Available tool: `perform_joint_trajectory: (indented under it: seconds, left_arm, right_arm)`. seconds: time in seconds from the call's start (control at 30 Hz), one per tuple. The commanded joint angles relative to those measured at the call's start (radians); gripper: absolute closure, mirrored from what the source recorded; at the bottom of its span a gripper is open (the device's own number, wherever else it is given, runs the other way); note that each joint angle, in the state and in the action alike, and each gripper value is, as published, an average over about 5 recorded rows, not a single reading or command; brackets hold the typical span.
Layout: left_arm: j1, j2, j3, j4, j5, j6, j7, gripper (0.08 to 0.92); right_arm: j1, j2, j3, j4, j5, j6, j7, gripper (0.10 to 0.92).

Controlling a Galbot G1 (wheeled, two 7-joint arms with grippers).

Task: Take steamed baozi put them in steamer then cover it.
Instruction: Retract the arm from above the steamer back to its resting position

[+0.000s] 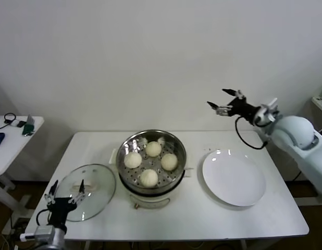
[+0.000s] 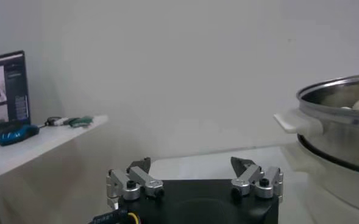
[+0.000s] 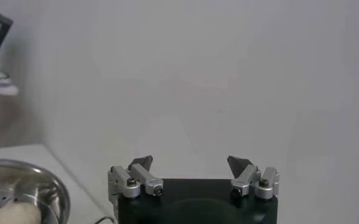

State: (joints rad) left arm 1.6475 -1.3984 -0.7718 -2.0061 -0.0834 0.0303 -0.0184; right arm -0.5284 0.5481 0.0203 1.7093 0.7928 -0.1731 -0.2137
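Four cream-white baozi point(image 1: 150, 162) lie in the shiny steel steamer point(image 1: 127, 144) on its cream cooker base at the table's middle. The steamer also shows in the left wrist view point(image 2: 341, 115) and in the right wrist view point(image 3: 27, 182), with one bun point(image 3: 11, 214) inside. The glass cover point(image 1: 101, 190) with its cream handle lies flat on the table left of the steamer. My left gripper point(image 1: 65, 190) is open and empty, low over the cover's near left edge. My right gripper point(image 1: 223, 101) is open and empty, raised high above the table's back right.
An empty white plate point(image 1: 234, 177) lies on the table right of the steamer. A small side table point(image 1: 10, 143) with cables and small items stands at the far left. A white wall is behind.
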Motion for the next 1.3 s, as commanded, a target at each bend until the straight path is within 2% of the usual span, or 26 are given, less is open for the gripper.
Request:
perform_joint_trajectory:
  seconds: [0.03,0.27,0.43,0.53,0.67,0.83,0.9,1.07,1.3]
  left_arm:
    - [0.012,0.027,0.004,0.005,0.028,-0.038,-0.008,0.177]
    - [0.024,0.049,0.003,0.003,0.123,-0.043,-0.019,0.177]
    - [0.015,0.073,-0.018,0.032,0.433,-0.124,-0.066,0.177]
    - [0.030,0.098,-0.022,0.050,0.730,-0.141,-0.175,0.177]
    - [0.042,0.114,-0.010,0.103,1.119,-0.054,-0.376,0.177]
    - [-0.007,0.078,0.012,0.231,1.270,-0.022,-0.504,0.177]
    - [-0.020,0.066,0.020,0.256,1.289,-0.021,-0.498,0.177]
    - [-0.043,0.056,0.039,0.296,1.338,-0.049,-0.421,0.177]
    - [-0.090,0.051,0.054,0.370,1.364,-0.100,-0.378,0.177]
  right_arm:
    - [-1.085,0.200,0.917,0.108,-0.133,0.332,-0.057,0.203]
    - [-1.154,0.404,0.857,0.050,-0.176,0.525,-0.087,0.203]
    - [-1.165,0.497,0.803,0.067,-0.196,0.556,-0.048,0.203]
    - [-1.169,0.550,0.762,0.079,-0.222,0.560,-0.008,0.203]
    - [-1.176,0.632,0.689,0.073,-0.264,0.571,0.019,0.203]
    - [-1.173,0.702,0.612,0.034,-0.356,0.607,0.034,0.203]
    - [-1.169,0.716,0.597,0.023,-0.386,0.617,0.040,0.203]
    - [-1.172,0.734,0.570,0.023,-0.420,0.603,0.060,0.203]
    - [-1.178,0.756,0.557,0.028,-0.443,0.610,0.083,0.203]
